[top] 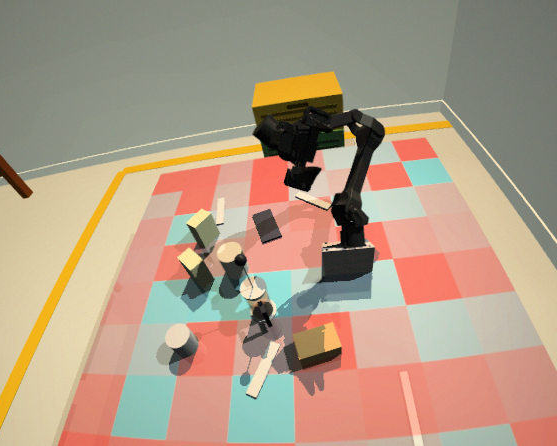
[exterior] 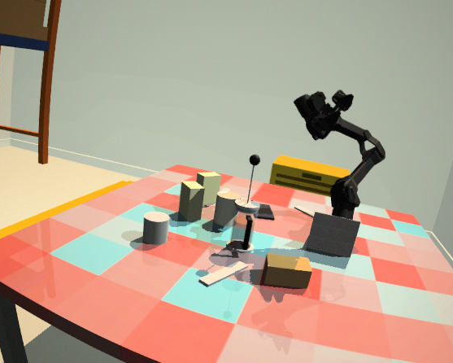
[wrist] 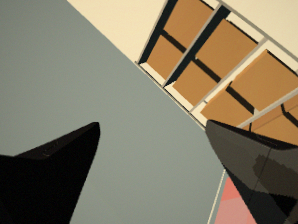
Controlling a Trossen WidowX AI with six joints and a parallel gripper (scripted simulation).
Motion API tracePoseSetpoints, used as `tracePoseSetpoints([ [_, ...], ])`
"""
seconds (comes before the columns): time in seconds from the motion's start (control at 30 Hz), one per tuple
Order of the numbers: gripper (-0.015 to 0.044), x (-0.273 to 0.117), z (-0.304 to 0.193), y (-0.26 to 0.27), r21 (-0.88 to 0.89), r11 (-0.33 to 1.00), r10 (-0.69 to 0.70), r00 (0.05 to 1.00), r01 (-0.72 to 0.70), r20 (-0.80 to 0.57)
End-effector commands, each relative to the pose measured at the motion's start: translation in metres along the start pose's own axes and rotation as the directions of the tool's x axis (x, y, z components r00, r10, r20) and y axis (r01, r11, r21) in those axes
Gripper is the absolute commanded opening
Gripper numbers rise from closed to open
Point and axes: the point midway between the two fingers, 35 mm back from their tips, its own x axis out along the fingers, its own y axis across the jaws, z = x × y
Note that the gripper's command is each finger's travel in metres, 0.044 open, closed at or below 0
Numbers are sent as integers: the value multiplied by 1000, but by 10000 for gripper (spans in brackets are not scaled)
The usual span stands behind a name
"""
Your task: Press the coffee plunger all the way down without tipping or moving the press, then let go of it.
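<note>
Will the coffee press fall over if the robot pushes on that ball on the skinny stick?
It might. The coffee press looks tall and narrow on a small base, and the knob sits high on a thin rod, so a sideways push would probably tip it. A straight-down push seems safer.

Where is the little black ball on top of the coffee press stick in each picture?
Top: plunger knob sits left of centre, beside the tan cylinder.
Exterior: knob stands high at centre, above that cylinder.
Wrist: not in view.
Shared landmark: the tan cylinder.
</note>
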Motion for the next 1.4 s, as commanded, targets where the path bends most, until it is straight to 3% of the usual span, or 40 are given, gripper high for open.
tracePoseSetpoints([
  [0.0,426,1,1,-2,0,1000,-14,1000,14,1],
  [0.17,440,13,16,-50,-12,959,-283,959,283,17],
  [0.3,440,17,33,-106,-57,802,-593,804,594,37],
  [0.43,440,10,48,-151,-124,541,-831,551,832,75],
  [0.57,440,-1,60,-178,-192,232,-955,261,954,143],
  [0.77,440,-17,81,-186,-253,-267,-928,-177,930,327],
  [0.83,440,-19,86,-183,-250,-369,-889,-262,895,375],
  [1.37,440,-48,54,-223,-245,-386,-881,-277,889,384],
])
